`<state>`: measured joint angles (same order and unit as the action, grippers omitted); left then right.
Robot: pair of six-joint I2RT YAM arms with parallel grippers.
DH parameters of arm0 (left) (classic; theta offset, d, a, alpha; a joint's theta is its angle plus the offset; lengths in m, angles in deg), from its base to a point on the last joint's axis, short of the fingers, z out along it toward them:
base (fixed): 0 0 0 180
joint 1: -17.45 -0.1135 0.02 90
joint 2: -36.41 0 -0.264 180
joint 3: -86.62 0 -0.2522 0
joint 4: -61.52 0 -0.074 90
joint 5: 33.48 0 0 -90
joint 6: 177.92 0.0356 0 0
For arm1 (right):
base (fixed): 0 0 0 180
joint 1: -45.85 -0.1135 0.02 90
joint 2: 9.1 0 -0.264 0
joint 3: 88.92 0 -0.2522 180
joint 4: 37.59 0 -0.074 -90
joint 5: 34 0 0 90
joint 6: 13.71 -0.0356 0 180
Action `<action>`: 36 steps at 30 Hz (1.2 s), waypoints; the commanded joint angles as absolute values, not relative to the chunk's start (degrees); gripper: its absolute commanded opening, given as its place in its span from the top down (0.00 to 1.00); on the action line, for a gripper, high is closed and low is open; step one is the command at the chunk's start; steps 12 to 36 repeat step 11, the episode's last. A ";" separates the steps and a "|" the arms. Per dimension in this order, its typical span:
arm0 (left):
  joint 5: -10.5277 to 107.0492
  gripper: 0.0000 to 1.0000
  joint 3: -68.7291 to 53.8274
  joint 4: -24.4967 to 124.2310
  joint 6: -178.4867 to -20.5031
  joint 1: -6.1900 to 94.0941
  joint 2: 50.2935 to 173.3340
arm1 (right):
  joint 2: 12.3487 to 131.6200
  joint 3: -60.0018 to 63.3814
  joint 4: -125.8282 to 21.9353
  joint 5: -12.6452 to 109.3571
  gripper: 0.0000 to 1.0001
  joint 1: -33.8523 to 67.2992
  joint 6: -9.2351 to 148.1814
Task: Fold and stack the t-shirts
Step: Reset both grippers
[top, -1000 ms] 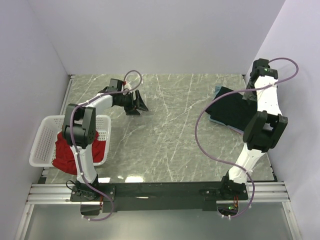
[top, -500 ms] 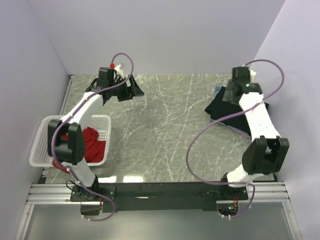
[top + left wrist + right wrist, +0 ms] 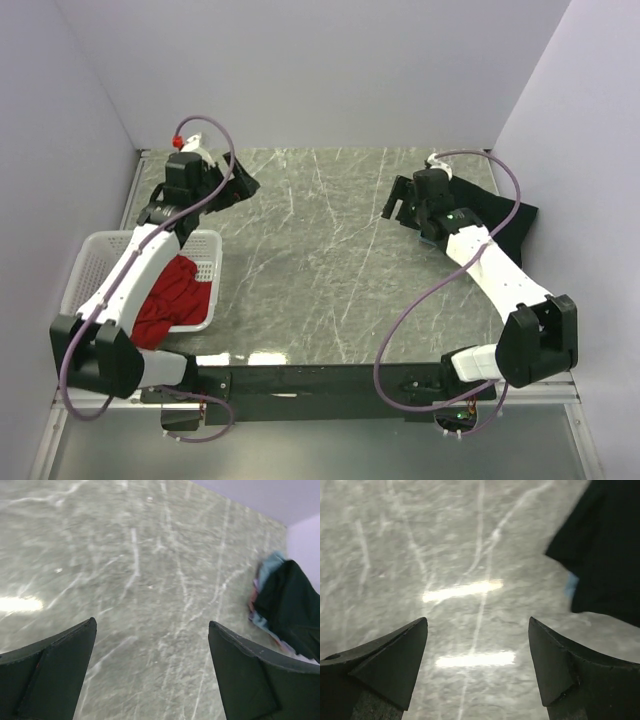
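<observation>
Left pincer [image 3: 238, 186] and right pincer [image 3: 402, 205] both spread wide, grasping nothing, above the worktop [image 3: 320, 260]; black t-shirt [image 3: 495, 215] just beside the right.

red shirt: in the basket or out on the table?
In. The red shirt lies crumpled, unfolded, inside the white basket.

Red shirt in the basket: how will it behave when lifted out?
Likely floppy: the red shirt lies crumpled in folds, so it should sag and unfurl from one pinch point. Probably light, yet it seems to spill over the near rim of the white basket, so it may snag the lattice and tug the basket along.
</observation>
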<state>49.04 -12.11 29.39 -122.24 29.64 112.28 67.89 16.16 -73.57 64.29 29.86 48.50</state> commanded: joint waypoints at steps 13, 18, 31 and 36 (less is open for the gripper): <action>70.66 0.00 -22.93 25.19 -129.92 29.67 97.41 | 63.42 15.81 -66.99 61.88 0.13 26.34 50.09; 70.66 0.00 -22.93 25.19 -129.92 29.67 97.41 | 63.42 15.81 -66.99 61.88 0.13 26.34 50.09; 70.66 0.00 -22.93 25.19 -129.92 29.67 97.41 | 63.42 15.81 -66.99 61.88 0.13 26.34 50.09; 70.66 0.00 -22.93 25.19 -129.92 29.67 97.41 | 63.42 15.81 -66.99 61.88 0.13 26.34 50.09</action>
